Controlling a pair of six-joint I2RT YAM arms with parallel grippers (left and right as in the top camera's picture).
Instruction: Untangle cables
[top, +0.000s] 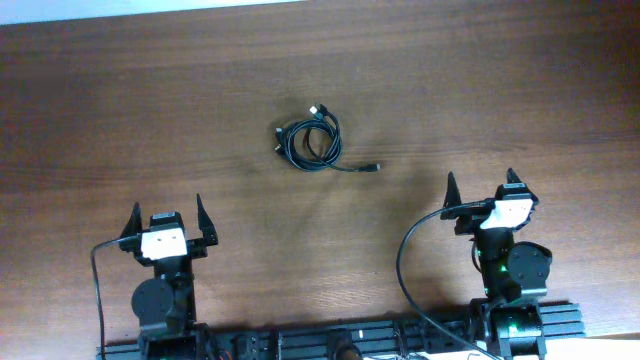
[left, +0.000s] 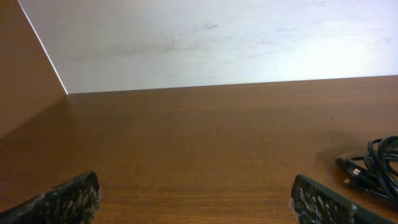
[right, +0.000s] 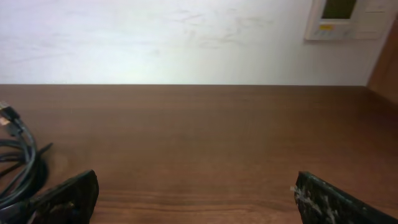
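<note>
The cables (top: 312, 142) lie as one coiled bundle of thin black cords in the middle of the brown wooden table (top: 500, 80), with small plugs sticking out at the top, left and lower right. The bundle shows at the right edge of the left wrist view (left: 374, 168) and at the left edge of the right wrist view (right: 15, 163). My left gripper (top: 167, 210) is open and empty, near the front left of the table. My right gripper (top: 481, 183) is open and empty, near the front right. Both are well short of the bundle.
A thick black cable (top: 408, 270) loops beside the right arm, from its gripper back over the table's front edge. Another thick black cable (top: 97, 290) loops beside the left arm. A white wall (left: 217, 37) stands behind the table's far edge, with a wall panel (right: 348, 18) at the right.
</note>
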